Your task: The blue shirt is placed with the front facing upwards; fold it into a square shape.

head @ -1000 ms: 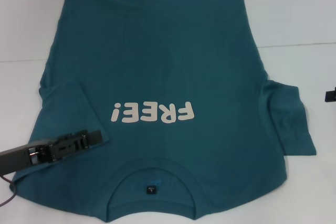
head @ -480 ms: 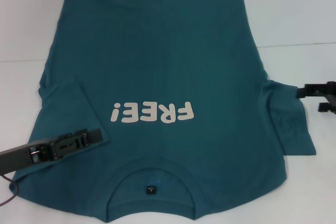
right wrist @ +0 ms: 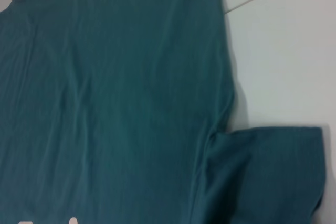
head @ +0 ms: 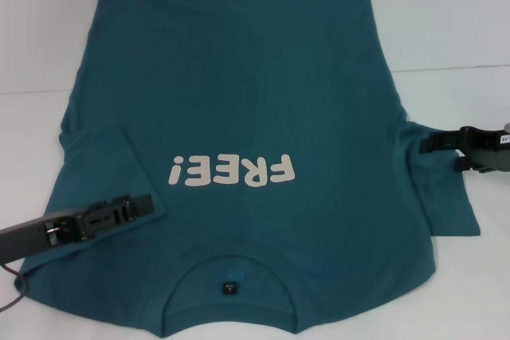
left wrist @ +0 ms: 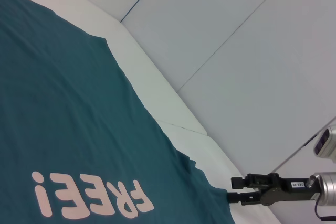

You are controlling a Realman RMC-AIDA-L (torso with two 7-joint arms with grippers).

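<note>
Reaching over the blue shirt (head: 239, 101), right gripper (left wrist: 231, 190) fingers spread; left gripper (head: 147, 203) fingers unclear.

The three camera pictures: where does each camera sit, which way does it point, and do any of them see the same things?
Head view: from the robot's head, looking down on the blue shirt; shows left gripper and right gripper.
Left wrist view: on the left arm, looking across the shirt toward the right gripper; its own fingers are out of view.
Right wrist view: on the right arm, over the shirt's spread sleeve; no robot parts.
Shared: the shirt appears in all three; head and left wrist views both show the FREE! print.
</note>
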